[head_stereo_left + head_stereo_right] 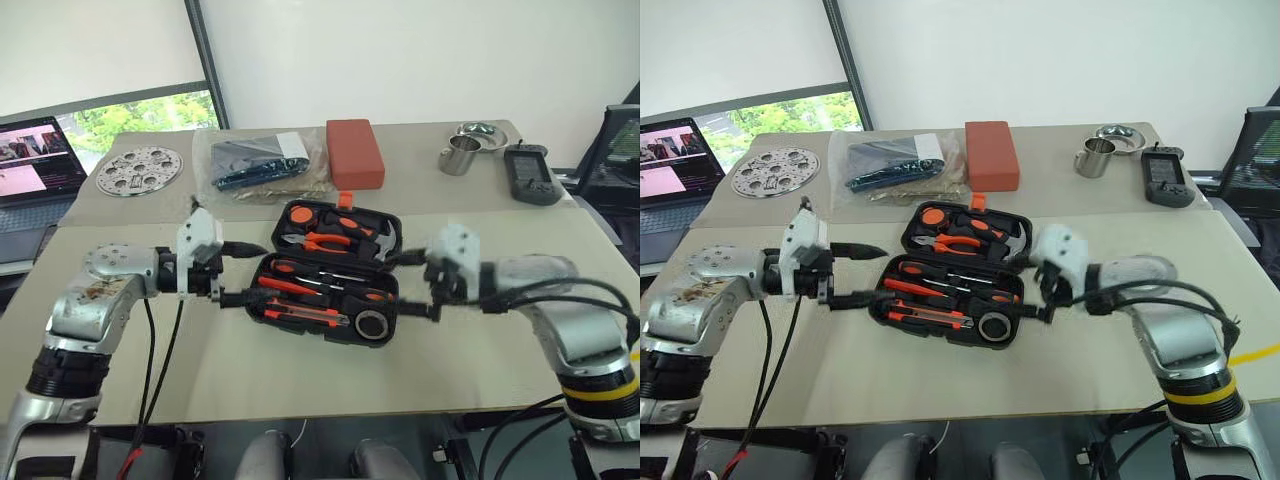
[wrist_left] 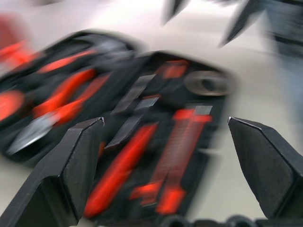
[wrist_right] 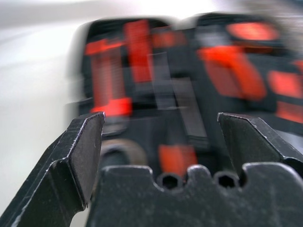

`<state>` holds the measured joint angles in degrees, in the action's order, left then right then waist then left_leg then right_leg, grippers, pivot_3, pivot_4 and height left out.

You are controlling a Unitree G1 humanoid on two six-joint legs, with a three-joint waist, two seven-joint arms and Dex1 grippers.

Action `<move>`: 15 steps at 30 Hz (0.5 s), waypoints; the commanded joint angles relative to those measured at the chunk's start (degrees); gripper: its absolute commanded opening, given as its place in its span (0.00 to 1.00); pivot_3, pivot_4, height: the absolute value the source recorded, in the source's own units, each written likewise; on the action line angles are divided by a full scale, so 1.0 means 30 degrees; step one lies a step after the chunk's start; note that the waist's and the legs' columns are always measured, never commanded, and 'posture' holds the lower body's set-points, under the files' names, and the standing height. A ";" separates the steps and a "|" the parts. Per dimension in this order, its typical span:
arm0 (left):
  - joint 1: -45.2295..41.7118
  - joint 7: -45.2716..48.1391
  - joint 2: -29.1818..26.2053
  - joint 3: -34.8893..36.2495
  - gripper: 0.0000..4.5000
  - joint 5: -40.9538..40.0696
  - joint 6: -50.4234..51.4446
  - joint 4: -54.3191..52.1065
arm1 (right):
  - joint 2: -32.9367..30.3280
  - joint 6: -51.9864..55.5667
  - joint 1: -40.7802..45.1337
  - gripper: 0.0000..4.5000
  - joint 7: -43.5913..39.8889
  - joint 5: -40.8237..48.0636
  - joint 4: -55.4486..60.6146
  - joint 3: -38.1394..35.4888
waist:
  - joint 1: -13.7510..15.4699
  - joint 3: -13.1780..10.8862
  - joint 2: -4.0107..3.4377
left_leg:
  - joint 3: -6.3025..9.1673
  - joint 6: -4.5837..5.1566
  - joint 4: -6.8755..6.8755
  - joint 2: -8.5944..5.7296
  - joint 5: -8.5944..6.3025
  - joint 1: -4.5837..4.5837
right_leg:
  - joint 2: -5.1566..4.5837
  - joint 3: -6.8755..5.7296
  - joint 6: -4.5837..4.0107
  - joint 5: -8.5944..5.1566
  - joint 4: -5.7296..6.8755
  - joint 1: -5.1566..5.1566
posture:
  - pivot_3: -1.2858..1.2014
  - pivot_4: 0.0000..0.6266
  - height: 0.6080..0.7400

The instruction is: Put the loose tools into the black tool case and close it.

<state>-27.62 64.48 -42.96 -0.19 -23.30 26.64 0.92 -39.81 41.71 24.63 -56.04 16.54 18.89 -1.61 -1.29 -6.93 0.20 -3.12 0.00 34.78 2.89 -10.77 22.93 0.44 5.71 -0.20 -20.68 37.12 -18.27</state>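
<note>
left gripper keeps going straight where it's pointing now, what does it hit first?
Most likely the open tool case: the left gripper, jaws open, points at its near-left edge, tools in their recesses right behind. Height over the rim is unclear; it might skim above.

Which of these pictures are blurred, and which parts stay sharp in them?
Left wrist view: the black tool case and its tools are smeared, while the left gripper's fingers are sharp. Right wrist view: the same, the case blurred and the fingers crisp. Both eye views: sharp all over.

Tools [image 1: 300,287] in open case [image 1: 392,240]
</note>
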 commanded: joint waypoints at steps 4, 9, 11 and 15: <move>-0.5112 -0.4282 0.2101 0.0394 1.00 0.1968 0.0903 0.7079 | 0.2493 0.4178 0.2851 0.98 0.5712 -0.0140 -0.3978 -0.1402 | 0.0107 0.0000 0.0001 | -0.0009 -0.0001 0.0007 -0.0013 0.0004 0.0029 | 0.0008 0.0005 -0.0002 0.0004 0.0013 -0.0029 | 0.52 0.24 1.00; -0.9662 -0.5391 0.3241 0.0296 1.00 0.2777 0.2513 1.4062 | 0.4918 0.8573 0.5747 0.98 0.9074 -0.0227 -0.7333 -0.2189 | 0.0121 0.0008 -0.0007 | -0.0023 -0.0018 -0.0025 -0.0017 0.0014 0.0098 | 0.0014 0.0009 -0.0004 0.0007 0.0060 -0.0149 | 0.52 0.24 1.00; -1.0977 -0.4785 0.3433 -0.0600 1.00 0.3726 0.2607 1.6280 | 0.5189 0.9090 0.6384 0.98 0.9500 -0.0288 -0.8456 -0.2078 | 0.0170 0.0010 -0.0009 | -0.0036 -0.0040 -0.0021 -0.0033 0.0027 0.0165 | 0.0012 0.0002 0.0002 0.0011 0.0254 -0.0267 | 0.52 0.24 1.00; -1.2778 -0.4503 0.3997 -0.1428 1.00 0.5199 0.1740 1.9580 | 0.5100 0.8634 0.6935 0.98 1.0150 -0.0822 -0.9953 -0.1538 | 0.0219 0.0012 -0.0011 | -0.0051 -0.0057 -0.0032 -0.0044 0.0037 0.0187 | 0.0013 -0.0013 0.0004 0.0011 0.0309 -0.0326 | 0.52 0.24 1.00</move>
<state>-63.42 50.22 -31.31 -4.13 -9.09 33.58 56.86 -23.99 68.38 44.12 -26.84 14.58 -10.52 -5.92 -0.63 -6.90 0.17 -3.28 -0.17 34.66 2.76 -10.66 23.50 0.48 5.66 -0.19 -20.64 38.03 -19.26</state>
